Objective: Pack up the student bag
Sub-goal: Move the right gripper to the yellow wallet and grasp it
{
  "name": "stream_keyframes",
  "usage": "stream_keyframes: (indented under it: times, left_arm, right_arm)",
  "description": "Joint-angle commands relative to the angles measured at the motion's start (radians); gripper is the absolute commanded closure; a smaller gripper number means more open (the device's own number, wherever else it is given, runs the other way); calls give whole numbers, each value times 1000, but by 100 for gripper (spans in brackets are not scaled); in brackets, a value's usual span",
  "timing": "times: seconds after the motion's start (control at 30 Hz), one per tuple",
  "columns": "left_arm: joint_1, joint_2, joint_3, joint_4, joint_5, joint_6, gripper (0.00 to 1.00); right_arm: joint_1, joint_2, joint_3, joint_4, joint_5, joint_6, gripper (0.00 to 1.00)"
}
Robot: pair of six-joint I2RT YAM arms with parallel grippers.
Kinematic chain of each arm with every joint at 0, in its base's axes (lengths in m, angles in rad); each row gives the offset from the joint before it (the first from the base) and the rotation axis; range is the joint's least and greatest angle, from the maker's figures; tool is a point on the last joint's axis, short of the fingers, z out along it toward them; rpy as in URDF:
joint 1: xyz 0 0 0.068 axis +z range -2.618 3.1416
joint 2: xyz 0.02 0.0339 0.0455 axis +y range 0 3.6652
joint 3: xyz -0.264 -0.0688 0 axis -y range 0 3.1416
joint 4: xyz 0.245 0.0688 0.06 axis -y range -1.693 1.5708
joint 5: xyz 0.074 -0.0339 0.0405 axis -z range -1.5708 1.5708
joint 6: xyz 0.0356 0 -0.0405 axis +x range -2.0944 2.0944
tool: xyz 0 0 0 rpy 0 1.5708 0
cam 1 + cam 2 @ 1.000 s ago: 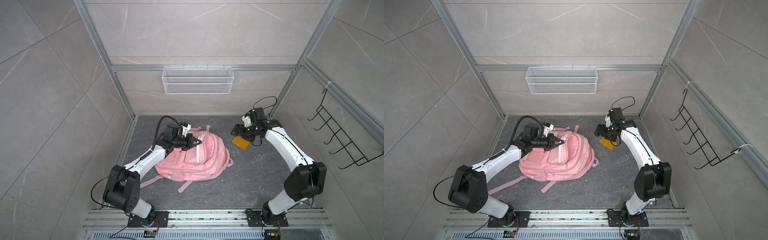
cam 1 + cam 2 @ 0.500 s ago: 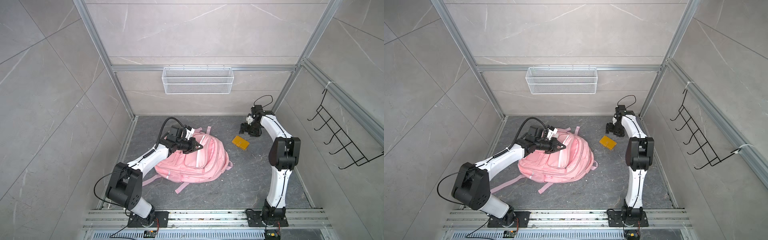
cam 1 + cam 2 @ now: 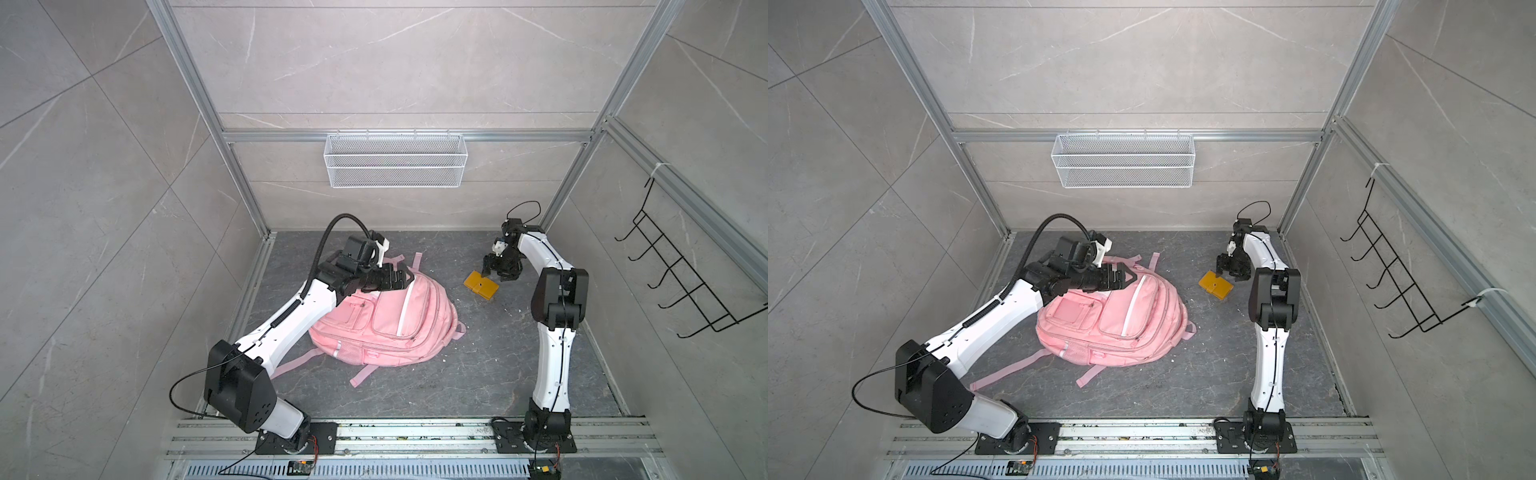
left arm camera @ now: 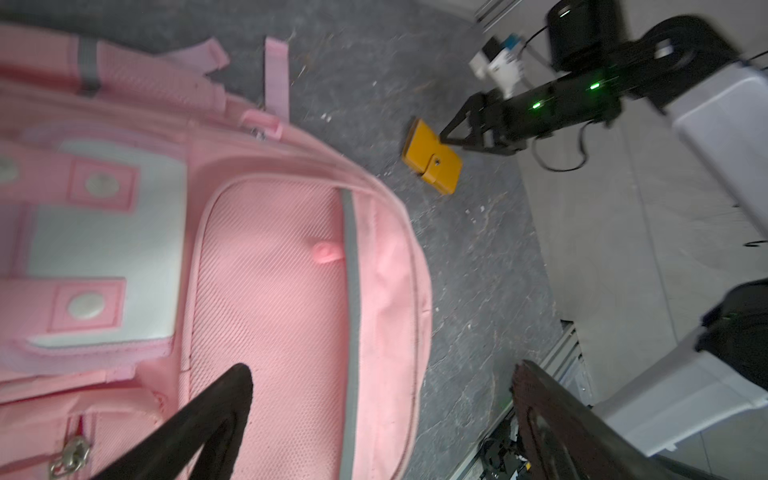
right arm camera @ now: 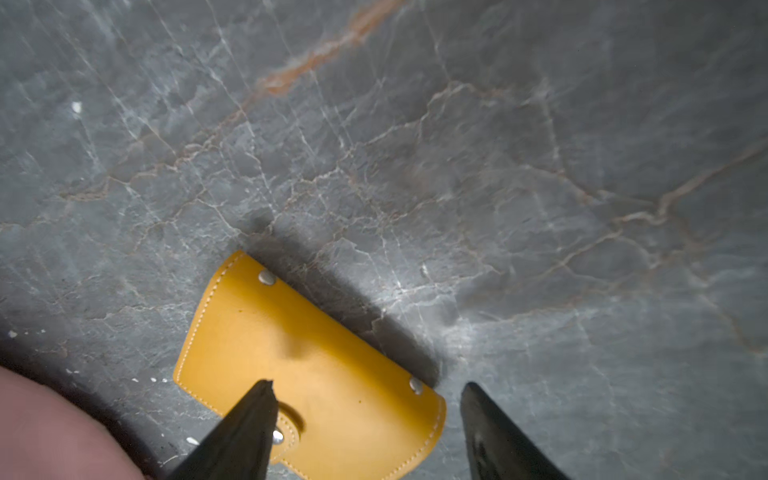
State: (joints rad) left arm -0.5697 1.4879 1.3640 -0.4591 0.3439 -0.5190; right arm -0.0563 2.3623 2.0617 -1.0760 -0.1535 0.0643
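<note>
Right now the right gripper (image 3: 491, 275) hangs open and empty over the far edge of the yellow wallet (image 3: 482, 286), with one finger above its flap and the other over bare floor (image 3: 478, 374). Closing there could pinch only the flap or skate the flat wallet away. The left gripper (image 3: 407, 277), spread wide and holding nothing, hovers at the far end of the student bag (image 3: 386, 320). The bag lies flat, left of centre, and its zips look shut, though blur makes that uncertain.

No writing, brand, number or sign can be read in any view. The student bag (image 4: 270, 291) and the yellow wallet (image 5: 311, 353) beside it show no legible marking, and both are slightly blurred.
</note>
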Motion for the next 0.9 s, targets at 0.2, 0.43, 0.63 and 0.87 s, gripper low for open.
stream_keyframes:
  times: [0.2,0.43,0.63,0.87]
  left_arm:
    - [-54,61,67,175,160,-101,1]
    - [-56,111,135,257,196,-144,2]
    - [-55,132,147,290,221,-170,2]
    - [-63,138,143,285,225,-176,3]
  right_arm:
    - [-11,21,-33,-23,-59,-27,38]
    - [-11,-6,-114,1,-30,-34,48]
    - [-11,-89,-254,64,19,-26,59]
    - [-7,-182,-410,145,12,-13,77]
